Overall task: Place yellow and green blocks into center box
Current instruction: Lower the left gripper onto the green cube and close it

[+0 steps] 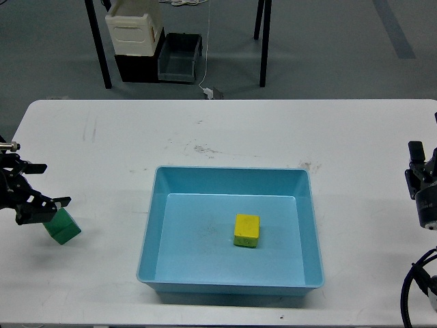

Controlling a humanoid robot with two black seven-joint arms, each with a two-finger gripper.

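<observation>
The yellow block (247,230) lies inside the light-blue center box (230,171), right of its middle. The green block (63,229) sits on the white table left of the box. My left gripper (53,184) is open and empty, reaching in from the left edge, just above and left of the green block, with one finger (60,202) close over its top. My right gripper (422,161) is at the far right edge, away from the box; its fingers cannot be told apart.
The white table (225,130) spans the view. Beyond its far edge are black table legs (101,55), a cream bin (133,31), a grey bin (179,58) and a white cable on the floor.
</observation>
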